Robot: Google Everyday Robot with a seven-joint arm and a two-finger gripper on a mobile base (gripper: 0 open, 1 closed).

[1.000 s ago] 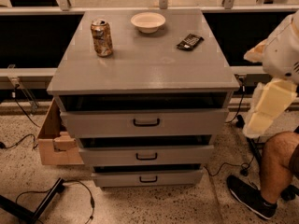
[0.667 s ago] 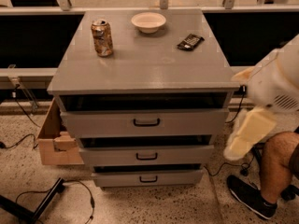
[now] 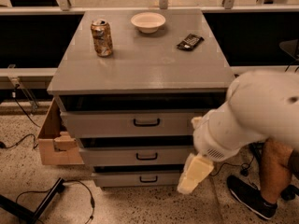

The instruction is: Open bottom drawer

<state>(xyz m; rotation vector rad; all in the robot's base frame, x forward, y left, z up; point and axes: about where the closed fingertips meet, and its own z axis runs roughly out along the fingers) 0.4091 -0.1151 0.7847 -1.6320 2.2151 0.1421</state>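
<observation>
Gripper [image 3: 194, 174], low at the right of the drawer stack, covers the right end of the bottom drawer [image 3: 121, 178]. Arm [image 3: 261, 111] and a person's leg [image 3: 275, 164] are cut by the right edge. Cardboard box [image 3: 53, 146] lies partly behind the counter [image 3: 149, 62].

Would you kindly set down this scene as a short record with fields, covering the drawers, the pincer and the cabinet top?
bottom drawer: narrowest of three grey fronts, no tray showing
handle: black bar, nothing on it
pincer: low, at the bottom drawer's right end, right of the handle, pointing downward
cabinet top: soda can left, white bowl at back, dark packet right
floor, left: cardboard box
</observation>
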